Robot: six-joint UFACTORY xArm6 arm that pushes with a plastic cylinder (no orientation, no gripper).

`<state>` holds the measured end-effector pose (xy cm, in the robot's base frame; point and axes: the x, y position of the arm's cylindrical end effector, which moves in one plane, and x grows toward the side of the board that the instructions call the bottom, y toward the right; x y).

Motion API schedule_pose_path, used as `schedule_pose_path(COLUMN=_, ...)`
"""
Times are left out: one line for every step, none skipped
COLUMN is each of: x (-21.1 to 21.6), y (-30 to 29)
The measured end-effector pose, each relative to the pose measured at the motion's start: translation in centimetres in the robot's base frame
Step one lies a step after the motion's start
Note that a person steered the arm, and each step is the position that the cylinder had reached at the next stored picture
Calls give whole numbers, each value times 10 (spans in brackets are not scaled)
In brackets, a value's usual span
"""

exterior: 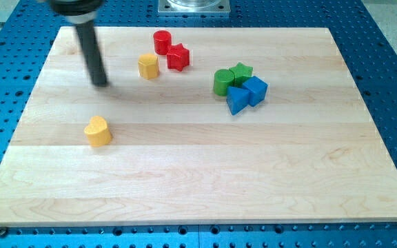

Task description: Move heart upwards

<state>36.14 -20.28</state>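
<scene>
I work on a pale wooden board made of glued strips with fine grain. It lies on a blue metal table with rows of small holes. At the view's top a grey metal plate lies just beyond the board's edge.

My rod comes down from the view's top left, dark and round, and my tip rests on the wood near the left edge. The arm carries no pincer, so nothing opens or shuts.

The yellow heart block stands alone at the left, below my tip and apart from it. Bare wood lies between them. The whole lower half and the right part of the board are open.

Near the top, the yellow block, with a faceted shape, stands just left of the red cylinder and the red star-like block, which touch. At the right of centre four blocks press together: the green cylinder, the green star-like block, the blue triangular block and the blue cube-like block. All blocks look smooth and matt.
</scene>
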Motion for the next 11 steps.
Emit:
schedule_pose_path(x=-10, y=66)
schedule_pose_path(x=-27, y=105)
schedule_pose_path(x=-36, y=113)
schedule_pose_path(x=28, y=89)
schedule_pose_path(x=146, y=134)
schedule_pose_path(x=193, y=100)
schedule_pose_path(x=128, y=74)
schedule_pose_path(x=189, y=38)
schedule_pose_path(x=140, y=30)
schedule_pose_path(x=79, y=62)
schedule_pose_path(x=63, y=65)
